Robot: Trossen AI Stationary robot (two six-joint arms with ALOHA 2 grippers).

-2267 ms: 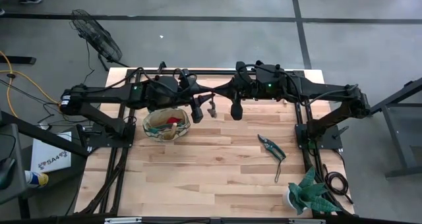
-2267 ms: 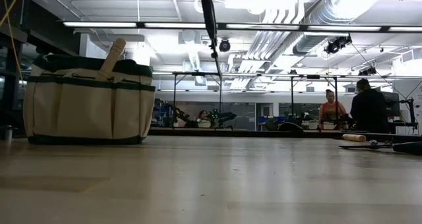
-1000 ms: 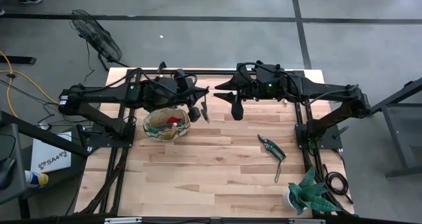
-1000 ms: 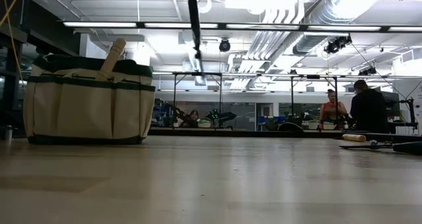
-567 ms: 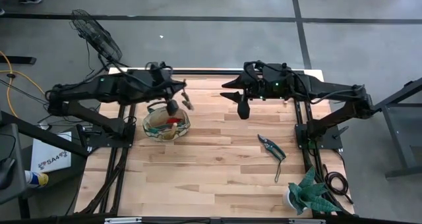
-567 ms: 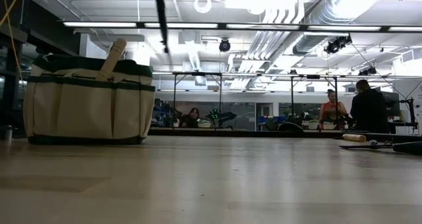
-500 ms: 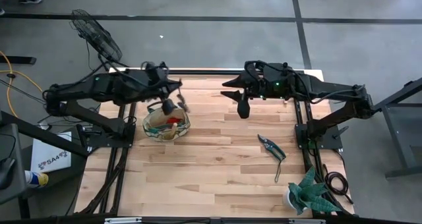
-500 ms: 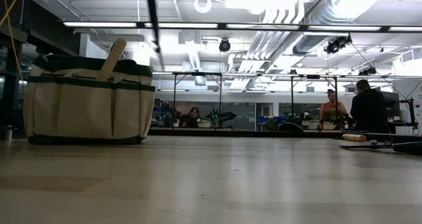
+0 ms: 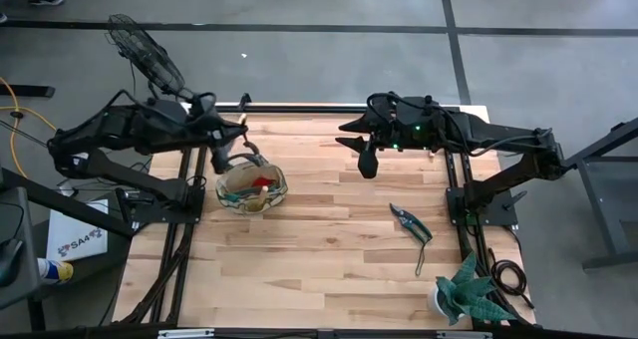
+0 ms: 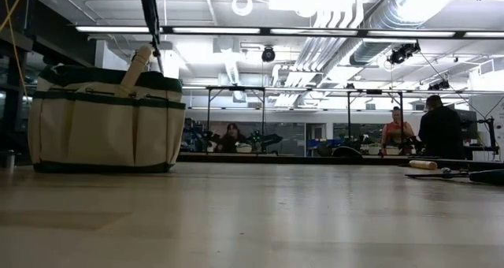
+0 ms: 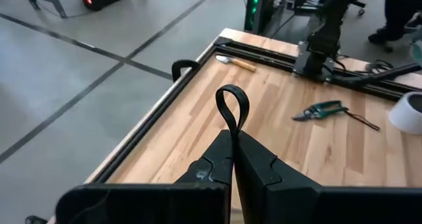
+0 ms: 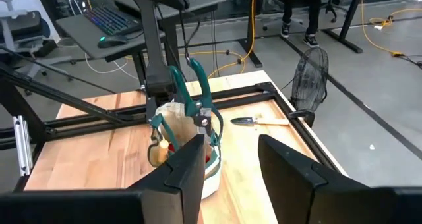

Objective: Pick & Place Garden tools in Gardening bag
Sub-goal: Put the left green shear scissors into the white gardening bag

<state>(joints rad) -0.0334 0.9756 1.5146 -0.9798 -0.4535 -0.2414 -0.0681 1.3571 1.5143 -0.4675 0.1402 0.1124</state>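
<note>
My left gripper (image 9: pixel 225 160) is shut on green-handled pruning shears (image 12: pixel 192 95), which hang in the air over the far rim of the gardening bag (image 9: pixel 251 187). The round beige bag with green trim stands on its base at the table's left (image 10: pixel 106 122). A wooden handle (image 10: pixel 134 69) sticks up out of it, and a red item (image 9: pixel 261 182) lies inside. My right gripper (image 12: pixel 231 158) hovers open over the middle far part of the table, holding nothing. A second pair of shears (image 9: pixel 411 224) lies flat on the table's right. My left gripper (image 11: pixel 232 135) has its two fingers shut together, and a black cord loop (image 11: pixel 232 109) sticks out just past their ends. The fingers hide the pinched spot itself. The shears hang below the gripper, clear of the bag and the table (image 10: pixel 150 16).
A wooden-handled trowel (image 11: pixel 234 62) lies by the far edge near the right arm's base. Another small tool (image 12: pixel 260 122) lies at the far left corner. A white pot with a green spiky plant (image 9: pixel 464 291) stands at the near right corner. People are in the room behind.
My left gripper has carried the hanging shears from the table's middle toward the left edge and a little toward the far edge. It has risen slightly and now hangs over the bag's far rim. It was partly open at first and has since shut. My right arm has barely moved.
</note>
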